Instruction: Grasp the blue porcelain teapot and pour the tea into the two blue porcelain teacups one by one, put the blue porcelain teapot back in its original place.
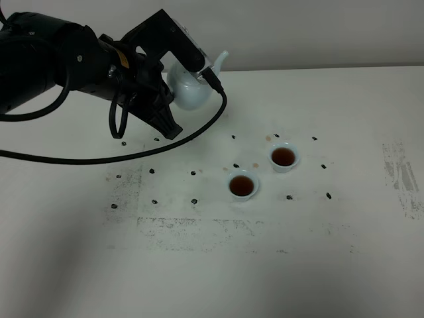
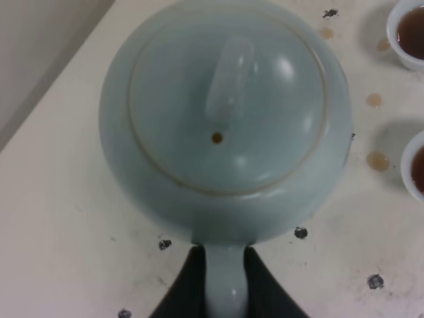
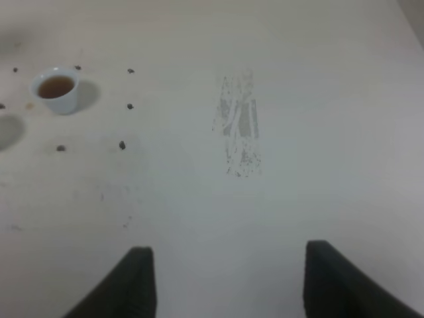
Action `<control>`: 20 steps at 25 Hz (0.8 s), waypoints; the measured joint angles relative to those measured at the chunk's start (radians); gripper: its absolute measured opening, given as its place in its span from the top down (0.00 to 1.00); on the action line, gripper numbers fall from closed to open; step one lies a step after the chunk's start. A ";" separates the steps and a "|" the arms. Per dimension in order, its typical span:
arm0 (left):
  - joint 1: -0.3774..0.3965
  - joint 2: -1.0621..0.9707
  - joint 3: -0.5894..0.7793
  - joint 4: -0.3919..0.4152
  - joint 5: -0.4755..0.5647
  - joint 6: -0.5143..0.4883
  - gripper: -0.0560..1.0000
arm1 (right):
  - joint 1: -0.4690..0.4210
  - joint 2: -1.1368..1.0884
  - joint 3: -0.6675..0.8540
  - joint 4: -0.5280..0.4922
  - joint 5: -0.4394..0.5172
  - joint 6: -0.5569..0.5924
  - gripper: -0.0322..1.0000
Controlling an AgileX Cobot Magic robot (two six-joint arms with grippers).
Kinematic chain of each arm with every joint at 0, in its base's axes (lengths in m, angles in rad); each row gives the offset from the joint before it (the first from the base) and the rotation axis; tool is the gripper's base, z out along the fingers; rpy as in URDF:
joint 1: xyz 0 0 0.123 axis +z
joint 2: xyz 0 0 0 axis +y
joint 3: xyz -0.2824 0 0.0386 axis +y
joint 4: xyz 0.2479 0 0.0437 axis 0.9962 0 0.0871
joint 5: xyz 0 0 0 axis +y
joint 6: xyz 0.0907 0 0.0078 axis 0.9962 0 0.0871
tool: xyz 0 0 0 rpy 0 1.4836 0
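Note:
The pale blue porcelain teapot (image 1: 190, 90) (image 2: 225, 126) hangs above the table's back left, lid on, spout pointing toward the far edge. My left gripper (image 1: 167, 106) (image 2: 225, 285) is shut on its loop handle, one black finger on each side. Two small blue teacups (image 1: 242, 186) (image 1: 284, 157) stand near the table's middle, both holding brown tea. They also show at the edge of the left wrist view (image 2: 407, 30) (image 2: 416, 165). One teacup (image 3: 56, 88) appears in the right wrist view, far from my right gripper (image 3: 225, 278). That gripper is open with nothing between its fingers and is out of the exterior high view.
Small black marks (image 1: 193, 173) dot the white table around the cups, and tea drips (image 2: 377, 160) lie beside them. A scuffed grey patch (image 1: 401, 175) (image 3: 238, 126) sits at the right. The left arm's black cable (image 1: 199, 129) loops over the table.

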 joint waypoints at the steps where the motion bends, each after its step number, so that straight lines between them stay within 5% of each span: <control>1: 0.000 0.000 0.000 0.000 0.004 -0.010 0.91 | 0.000 0.000 0.000 0.000 0.000 0.000 0.51; 5: 0.002 0.000 0.044 0.000 -0.028 -0.038 0.91 | 0.000 0.000 0.000 0.000 0.000 0.000 0.51; 13: 0.086 0.000 0.242 -0.019 -0.252 -0.130 0.91 | 0.000 0.000 0.000 0.000 0.000 0.000 0.51; 20: 0.090 0.051 0.262 -0.032 -0.283 -0.142 0.91 | 0.000 0.000 0.000 0.000 0.000 0.000 0.51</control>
